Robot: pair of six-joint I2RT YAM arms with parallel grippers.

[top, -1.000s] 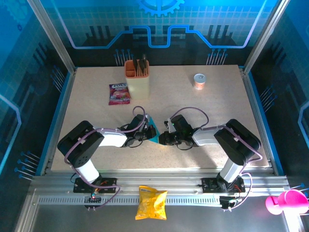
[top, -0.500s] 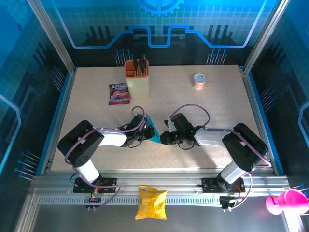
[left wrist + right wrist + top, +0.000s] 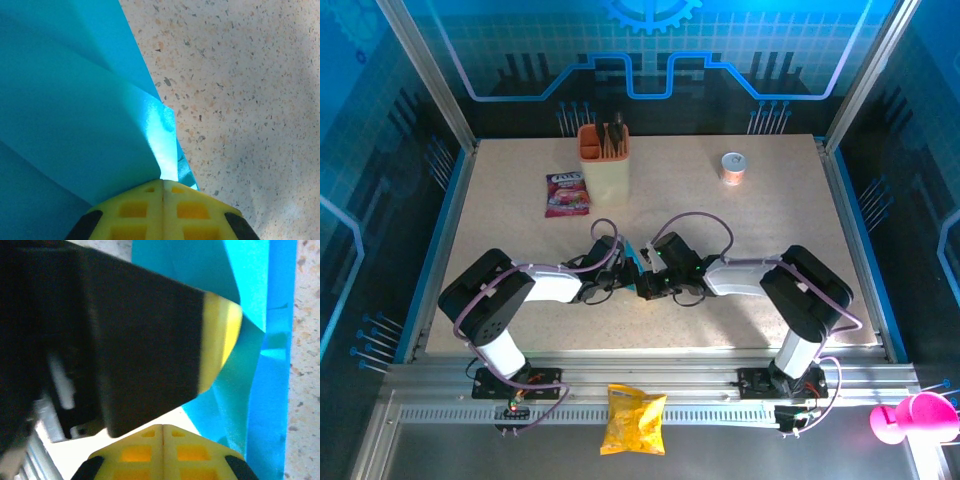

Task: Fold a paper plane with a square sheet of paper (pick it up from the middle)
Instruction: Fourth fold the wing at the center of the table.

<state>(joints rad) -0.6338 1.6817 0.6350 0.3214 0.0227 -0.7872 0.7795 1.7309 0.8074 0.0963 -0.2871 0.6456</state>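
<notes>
My left jaws pinch the thin cyan sheet of paper [image 3: 75, 125], creased into sharp layers. My right jaws sit closed beside it.

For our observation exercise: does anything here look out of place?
The yellow crisp bag lies off the table, on the metal rail at its near edge; the snack packet sits on it.
</notes>
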